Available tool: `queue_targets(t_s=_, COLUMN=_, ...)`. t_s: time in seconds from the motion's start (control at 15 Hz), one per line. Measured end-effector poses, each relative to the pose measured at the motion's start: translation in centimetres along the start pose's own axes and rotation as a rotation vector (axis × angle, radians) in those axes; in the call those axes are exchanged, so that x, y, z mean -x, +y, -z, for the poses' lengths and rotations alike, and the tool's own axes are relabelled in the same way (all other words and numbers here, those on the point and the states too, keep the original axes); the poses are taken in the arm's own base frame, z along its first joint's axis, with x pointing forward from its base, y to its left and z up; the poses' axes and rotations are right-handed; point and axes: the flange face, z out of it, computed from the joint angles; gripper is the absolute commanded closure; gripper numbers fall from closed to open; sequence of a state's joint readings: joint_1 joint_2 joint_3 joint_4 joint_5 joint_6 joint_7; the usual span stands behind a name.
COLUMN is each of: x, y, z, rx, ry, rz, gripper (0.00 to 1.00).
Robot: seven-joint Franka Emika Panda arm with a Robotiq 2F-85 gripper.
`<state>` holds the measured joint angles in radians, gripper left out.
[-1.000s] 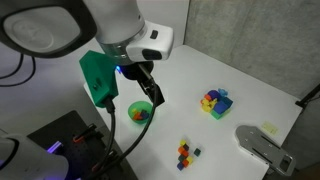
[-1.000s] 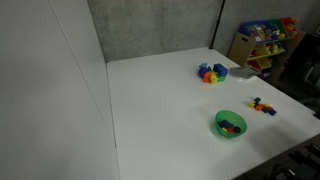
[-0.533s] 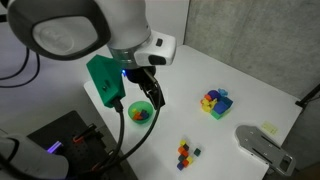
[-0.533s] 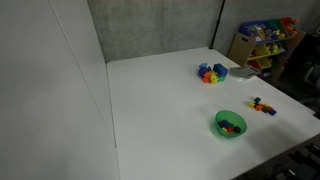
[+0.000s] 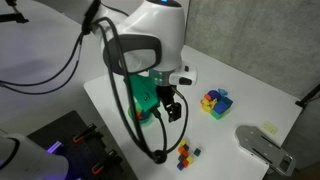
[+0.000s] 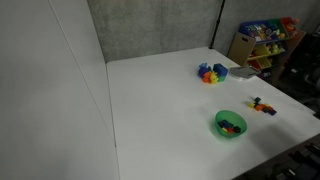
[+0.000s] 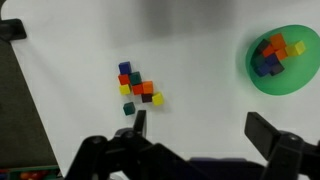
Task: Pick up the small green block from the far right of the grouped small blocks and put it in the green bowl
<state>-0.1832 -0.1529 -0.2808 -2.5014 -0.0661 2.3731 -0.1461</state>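
In the wrist view a group of small coloured blocks [image 7: 138, 87] lies on the white table, with one small dark green block [image 7: 129, 108] slightly apart at its lower edge. The green bowl [image 7: 256, 75] sits at the upper right and holds several blocks. My gripper [image 7: 203, 128] is open and empty, with its left finger just below the green block. In an exterior view the gripper [image 5: 172, 108] hangs above the table, up and left of the small blocks [image 5: 186, 153]. The other exterior view shows the bowl [image 6: 219, 130] and small blocks [image 6: 263, 105], not the arm.
A larger cluster of coloured blocks [image 5: 215, 102] sits further back on the table and shows in both exterior views [image 6: 211, 73]. A grey device [image 5: 262, 146] lies at the table's corner. A shelf with toys [image 6: 262, 40] stands beyond the table.
The arm has swung away from above the green bowl toward the small blocks and now partly hides the bowl in that exterior view. The blocks and bowl have not moved.
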Motion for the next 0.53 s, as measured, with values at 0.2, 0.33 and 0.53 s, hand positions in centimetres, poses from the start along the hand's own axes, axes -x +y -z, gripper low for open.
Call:
queue_targets(t_s=0.2, x=-3.0, y=0.9, z=-3.5, rx=0.020, ry=-0.054, rz=-0.004, gripper=0.00)
queue_targets(t_s=0.33, x=-4.9, y=1.8, z=-5.6, rx=0.023, ry=-0.078, rz=-0.013, gripper=0.00)
queue_targets(t_s=0.53, x=-7.6, y=3.4, z=-8.6, rx=0.018, ry=-0.104, rz=-0.030, gripper=0.00)
